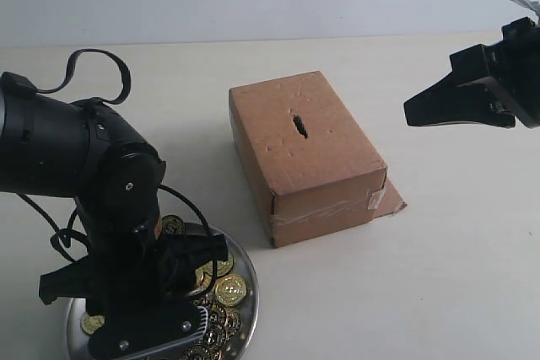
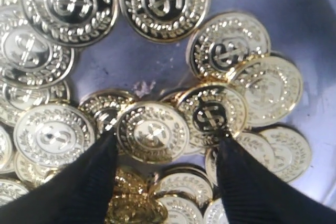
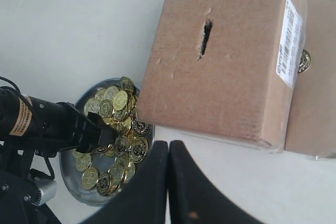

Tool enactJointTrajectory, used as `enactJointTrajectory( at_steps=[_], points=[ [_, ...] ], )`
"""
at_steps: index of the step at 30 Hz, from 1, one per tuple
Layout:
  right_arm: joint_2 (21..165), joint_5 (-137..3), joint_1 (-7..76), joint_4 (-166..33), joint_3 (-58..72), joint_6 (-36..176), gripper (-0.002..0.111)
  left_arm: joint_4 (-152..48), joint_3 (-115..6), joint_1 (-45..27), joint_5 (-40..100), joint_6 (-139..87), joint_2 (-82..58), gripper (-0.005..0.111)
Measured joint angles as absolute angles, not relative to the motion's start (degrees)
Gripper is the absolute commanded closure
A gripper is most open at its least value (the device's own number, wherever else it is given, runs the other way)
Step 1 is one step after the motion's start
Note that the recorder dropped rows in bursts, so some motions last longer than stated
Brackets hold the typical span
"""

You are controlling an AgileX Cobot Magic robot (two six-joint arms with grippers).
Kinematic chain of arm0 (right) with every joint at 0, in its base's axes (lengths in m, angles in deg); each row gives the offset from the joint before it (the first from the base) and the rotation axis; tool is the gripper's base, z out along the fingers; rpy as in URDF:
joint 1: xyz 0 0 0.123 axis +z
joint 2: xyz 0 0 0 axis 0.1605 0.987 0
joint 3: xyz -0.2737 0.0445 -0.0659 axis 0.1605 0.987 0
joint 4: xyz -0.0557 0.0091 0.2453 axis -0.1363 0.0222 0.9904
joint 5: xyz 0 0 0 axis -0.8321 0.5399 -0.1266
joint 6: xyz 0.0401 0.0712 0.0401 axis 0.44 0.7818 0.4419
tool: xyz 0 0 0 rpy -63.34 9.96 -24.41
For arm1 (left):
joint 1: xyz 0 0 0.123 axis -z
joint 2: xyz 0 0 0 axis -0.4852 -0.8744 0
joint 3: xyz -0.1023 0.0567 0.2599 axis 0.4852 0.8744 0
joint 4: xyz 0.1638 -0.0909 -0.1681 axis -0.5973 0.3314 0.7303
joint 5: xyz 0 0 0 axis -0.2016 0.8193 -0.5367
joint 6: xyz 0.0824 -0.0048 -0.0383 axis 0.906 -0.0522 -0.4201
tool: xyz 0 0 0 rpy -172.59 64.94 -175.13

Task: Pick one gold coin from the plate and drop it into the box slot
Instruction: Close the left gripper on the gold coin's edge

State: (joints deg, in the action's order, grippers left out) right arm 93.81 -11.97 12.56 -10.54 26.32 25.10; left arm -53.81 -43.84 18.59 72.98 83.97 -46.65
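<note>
Gold coin (image 2: 152,132), embossed, between parted left hand (image 2: 167,140) fingers (image 2: 86,182), contact unclear, shiny plate (image 2: 310,30); right hand (image 3: 168,148) closed

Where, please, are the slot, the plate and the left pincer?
slot (image 1: 299,125), exterior view, middle of the slit.
plate (image 2: 310,35), left wrist view, bare metal floor.
left pincer (image 2: 168,136), left wrist view, midway between its fingertips.
</note>
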Motion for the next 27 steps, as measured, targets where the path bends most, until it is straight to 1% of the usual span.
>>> enactJointTrajectory(
  at_steps=[1,3,8,10,13,15,27],
  points=[
    [93.81,-11.97,12.56,-10.54,26.32,25.1,0.108,-53.94,-43.84,18.59,72.98,83.97,-46.65,0.065],
    [93.81,-11.97,12.56,-10.54,26.32,25.1,0.108,-54.2,-43.84,18.59,73.11,83.97,-46.65,0.068],
    [93.81,-11.97,12.56,-10.29,26.32,25.1,0.108,-54.43,-43.84,18.59,73.23,83.97,-46.65,0.068],
    [93.81,-11.97,12.56,-10.18,26.32,25.1,0.108,-54.43,-43.84,18.59,73.32,83.97,-46.65,0.065],
    [93.81,-11.97,12.56,-10.18,26.32,25.1,0.108,-54.43,-43.84,18.59,73.51,83.97,-46.74,0.054],
    [93.81,-11.97,12.56,-10.18,26.32,25.1,0.108,-54.31,-43.84,18.59,73.62,83.97,-46.74,0.05],
    [93.81,-11.97,12.56,-10.09,26.32,25.01,0.108,-52.18,-43.84,18.59,73.88,83.97,-46.74,0.05]
  ],
)
